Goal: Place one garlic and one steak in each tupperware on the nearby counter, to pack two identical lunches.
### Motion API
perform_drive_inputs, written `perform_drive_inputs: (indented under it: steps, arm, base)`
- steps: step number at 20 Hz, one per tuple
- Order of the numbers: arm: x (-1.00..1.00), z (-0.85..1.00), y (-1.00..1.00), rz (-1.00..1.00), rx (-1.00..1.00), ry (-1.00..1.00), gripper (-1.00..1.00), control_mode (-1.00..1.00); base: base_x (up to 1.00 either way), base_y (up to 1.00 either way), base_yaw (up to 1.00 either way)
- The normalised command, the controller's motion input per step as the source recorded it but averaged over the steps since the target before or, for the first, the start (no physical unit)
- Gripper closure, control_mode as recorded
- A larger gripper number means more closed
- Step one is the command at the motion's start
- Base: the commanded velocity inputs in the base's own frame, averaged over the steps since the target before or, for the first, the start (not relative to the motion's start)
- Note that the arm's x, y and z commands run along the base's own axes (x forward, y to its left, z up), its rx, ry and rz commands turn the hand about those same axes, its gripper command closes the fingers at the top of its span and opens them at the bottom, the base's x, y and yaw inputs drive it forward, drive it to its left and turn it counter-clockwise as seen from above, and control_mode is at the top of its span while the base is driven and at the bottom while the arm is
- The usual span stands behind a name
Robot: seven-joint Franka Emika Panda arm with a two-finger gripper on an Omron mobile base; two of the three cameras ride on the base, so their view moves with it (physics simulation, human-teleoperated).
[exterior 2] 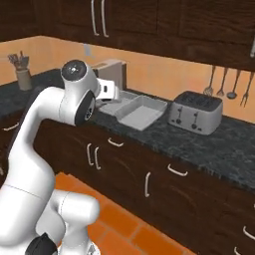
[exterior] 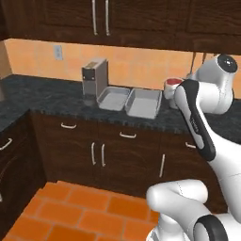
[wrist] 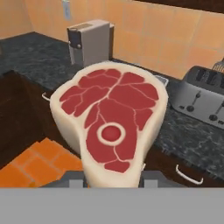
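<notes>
Steak (wrist: 111, 127) up close in the hand view, red flesh rimmed in pale fat, pinched upright in the claw (wrist: 113, 177) with the jaws pressed against its lower edge. Beyond and below it, dark speckled table (exterior: 47, 96) carrying two grey tupperware side by side, left one (exterior: 113, 98) hard by the tall silver appliance (exterior: 94, 75), right one (exterior: 143, 102) touching its neighbour. Both containers bare inside as far as can be judged from the base views, no garlic visible in either. From the right base view, hand poised at the near edge of the table, the right tupperware (exterior 2: 140, 113) just ahead and slightly lower, a silver toaster (exterior 2: 195, 112) further right. Next move likely a drive of the base closer to the table with a turn, steak still held up.
</notes>
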Motion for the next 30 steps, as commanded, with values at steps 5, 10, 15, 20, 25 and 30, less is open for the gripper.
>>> perform_drive_inputs:
  steps: [5, 10, 15, 20, 25, 30]
  arm:
    - [0.0, 0.0, 0.0, 0.0, 0.0, 0.0, 1.0, 1.0]
    - [0.0, 0.0, 0.0, 0.0, 0.0, 0.0, 1.0, 1.0]
    - [0.0, 0.0, 0.0, 0.0, 0.0, 0.0, 1.0, 1.0]
    - [0.0, 0.0, 0.0, 0.0, 0.0, 0.0, 1.0, 1.0]
    - [0.0, 0.0, 0.0, 0.0, 0.0, 0.0, 1.0, 1.0]
    - [0.0, 0.0, 0.0, 0.0, 0.0, 0.0, 1.0, 1.0]
  base:
    - [0.85, 0.94, -0.58]
    - [0.8, 0.94, -0.53]
    - [0.45, 0.66, -0.5]
    - [0.03, 0.23, -0.5]
    - [0.55, 0.66, -0.38]
    - [0.46, 0.7, -0.33]
